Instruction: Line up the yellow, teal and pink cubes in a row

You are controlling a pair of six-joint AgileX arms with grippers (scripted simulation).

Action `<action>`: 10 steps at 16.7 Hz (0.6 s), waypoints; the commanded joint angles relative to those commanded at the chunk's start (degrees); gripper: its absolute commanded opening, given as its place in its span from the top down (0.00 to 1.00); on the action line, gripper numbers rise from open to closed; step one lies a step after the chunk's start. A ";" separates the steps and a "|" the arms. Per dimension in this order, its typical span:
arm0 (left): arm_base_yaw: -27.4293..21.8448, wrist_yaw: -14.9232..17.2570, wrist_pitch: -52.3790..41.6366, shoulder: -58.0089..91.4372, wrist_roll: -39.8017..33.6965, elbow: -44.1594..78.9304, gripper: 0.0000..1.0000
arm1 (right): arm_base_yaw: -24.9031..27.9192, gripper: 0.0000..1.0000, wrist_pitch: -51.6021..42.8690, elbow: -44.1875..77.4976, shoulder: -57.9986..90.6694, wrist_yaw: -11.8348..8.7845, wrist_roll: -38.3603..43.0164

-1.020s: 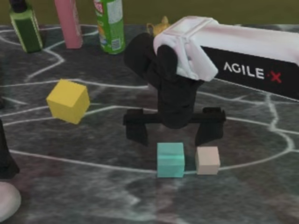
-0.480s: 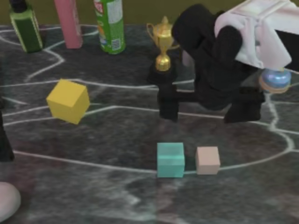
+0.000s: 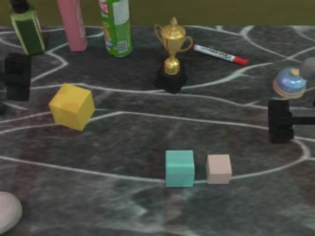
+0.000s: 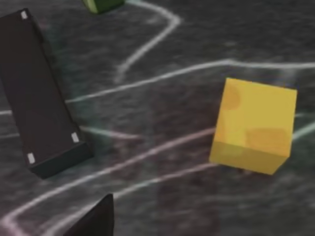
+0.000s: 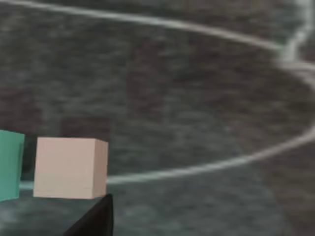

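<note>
Matte mustard-yellow cube (image 3: 72, 106) sits left, well apart from teal cube (image 3: 179, 168) and pale pink cube (image 3: 218, 168). Likely light, rigid: pinch opposite flat faces. Left gripper (image 3: 12, 78) spread wide, empty; right gripper (image 3: 290, 120) state unclear.

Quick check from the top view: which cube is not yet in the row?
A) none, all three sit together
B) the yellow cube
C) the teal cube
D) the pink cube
B: the yellow cube sits alone and turned askew toward the table's left, while the teal cube and pink cube stand side by side near the front, a narrow gap between them.
</note>
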 joint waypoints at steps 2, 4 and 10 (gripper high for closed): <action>-1.01 -0.03 -7.11 13.71 1.11 10.60 0.00 | -3.94 0.00 5.12 -10.15 -11.17 -0.01 -4.42; -1.97 -0.04 -13.64 25.75 2.12 20.18 0.00 | -7.76 0.00 10.56 -19.83 -22.63 -0.43 -8.49; -4.37 0.07 -29.42 54.49 4.56 45.42 0.00 | -17.39 0.00 27.77 -42.03 -54.15 -3.56 -17.34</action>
